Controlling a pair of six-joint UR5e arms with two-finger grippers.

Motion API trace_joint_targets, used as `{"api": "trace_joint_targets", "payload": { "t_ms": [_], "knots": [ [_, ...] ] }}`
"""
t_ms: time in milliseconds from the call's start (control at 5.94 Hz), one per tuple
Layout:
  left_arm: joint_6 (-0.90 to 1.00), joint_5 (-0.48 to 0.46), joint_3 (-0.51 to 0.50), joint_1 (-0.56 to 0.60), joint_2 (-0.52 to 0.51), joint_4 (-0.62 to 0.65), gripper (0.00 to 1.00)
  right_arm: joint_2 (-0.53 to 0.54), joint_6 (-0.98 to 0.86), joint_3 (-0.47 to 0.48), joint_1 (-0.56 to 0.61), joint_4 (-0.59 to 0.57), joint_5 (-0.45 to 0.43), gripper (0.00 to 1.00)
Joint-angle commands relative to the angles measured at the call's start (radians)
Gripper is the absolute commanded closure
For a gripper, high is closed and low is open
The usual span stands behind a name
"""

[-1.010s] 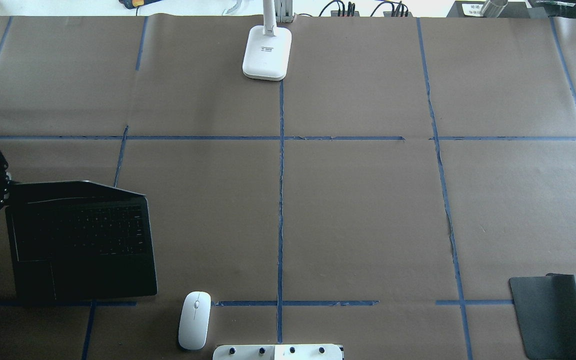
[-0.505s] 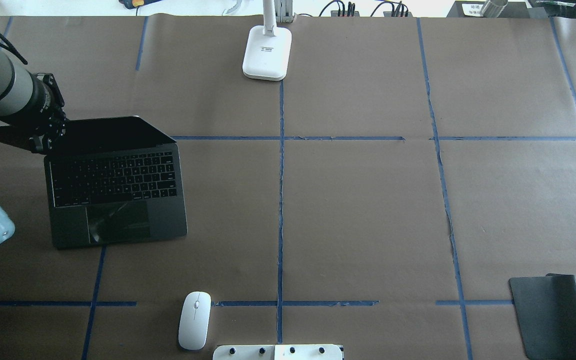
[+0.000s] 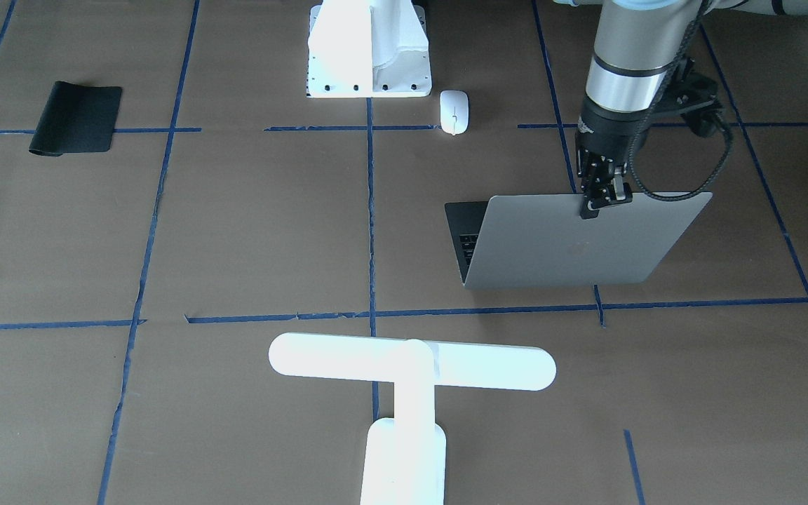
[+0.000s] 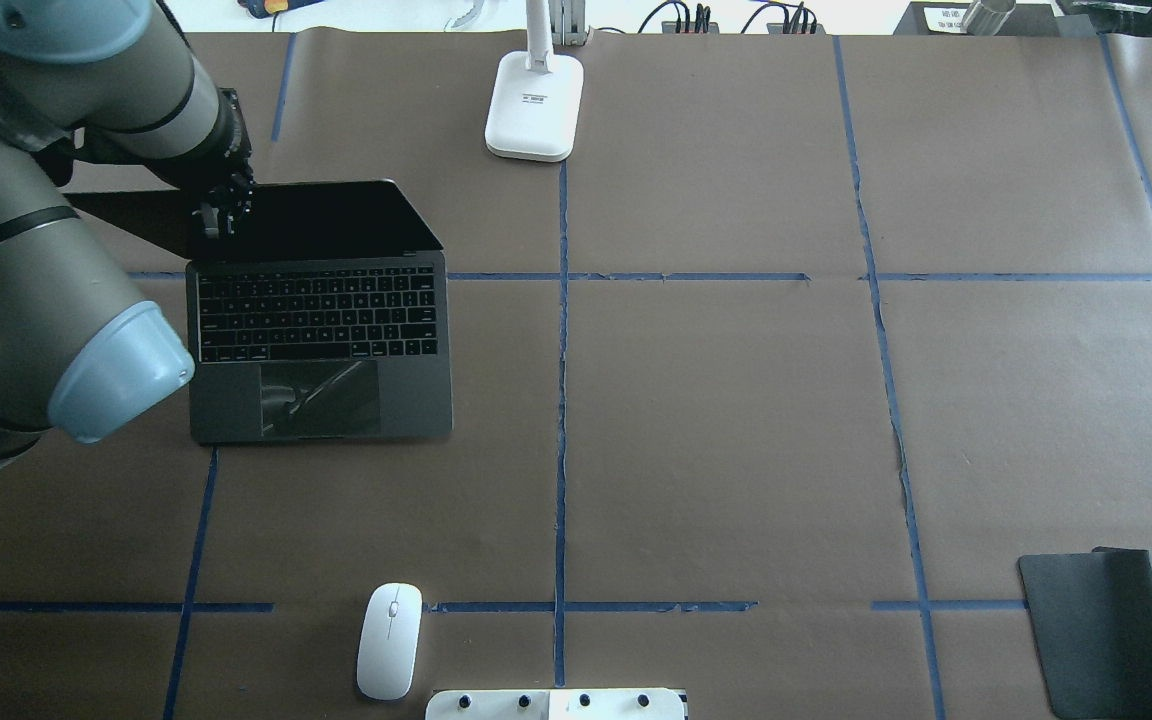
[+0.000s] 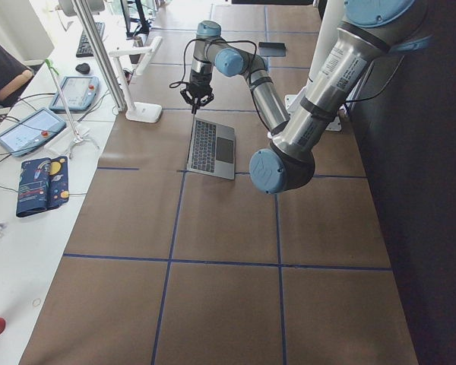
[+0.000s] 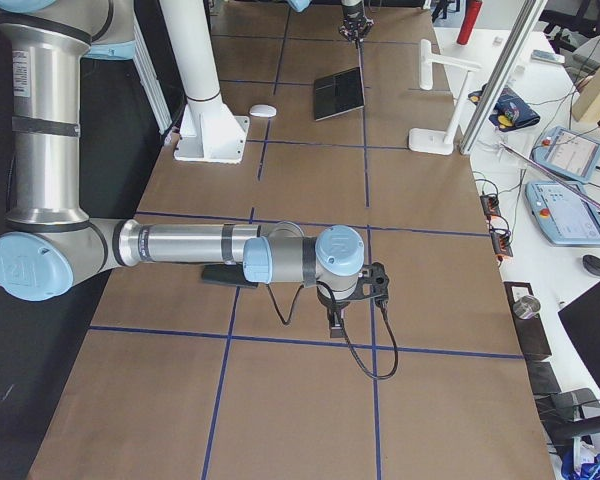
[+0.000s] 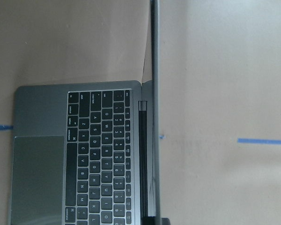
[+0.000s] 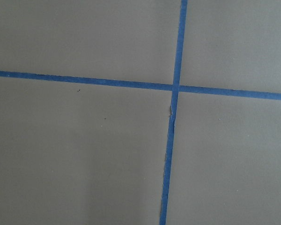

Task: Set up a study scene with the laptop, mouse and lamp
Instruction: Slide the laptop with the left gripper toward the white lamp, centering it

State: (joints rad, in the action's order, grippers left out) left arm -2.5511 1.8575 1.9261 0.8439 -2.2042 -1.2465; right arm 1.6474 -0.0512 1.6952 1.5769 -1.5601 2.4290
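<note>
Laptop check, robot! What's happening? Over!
Left gripper shut on lid of open space-grey metal laptop. Right gripper over brown paper, state unclear. White oval mouse, white T-shaped lamp well apart.

A robotics lab: paper-covered table [image 4: 716, 420] gridded with blue tape [image 4: 561, 400], teach pendants [image 6: 572, 212] alongside.

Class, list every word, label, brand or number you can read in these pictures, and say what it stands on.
Nothing reads clearly.
Small label on the lamp base: too small to read.
Key legends on the laptop: blurred.
</note>
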Motion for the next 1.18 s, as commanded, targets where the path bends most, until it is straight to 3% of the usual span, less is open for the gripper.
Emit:
{"api": "trace_joint_targets", "payload": {
  "t_ms": [0, 673, 1010],
  "knots": [
    [-0.076, -0.001, -0.159, -0.038, -0.162, -0.011, 0.99, 0.0, -0.001, 0.0, 0.0, 0.0, -0.001, 0.0],
    [-0.242, -0.055, -0.511, -0.126, -0.438, -0.152, 0.99, -0.001, 0.001, -0.003, 0.0, 0.0, 0.001, 0.0],
    [-0.248, -0.057, -0.527, -0.138, -0.447, -0.165, 0.99, -0.001, -0.001, -0.005, 0.0, 0.0, 0.001, 0.0]
  ]
}}
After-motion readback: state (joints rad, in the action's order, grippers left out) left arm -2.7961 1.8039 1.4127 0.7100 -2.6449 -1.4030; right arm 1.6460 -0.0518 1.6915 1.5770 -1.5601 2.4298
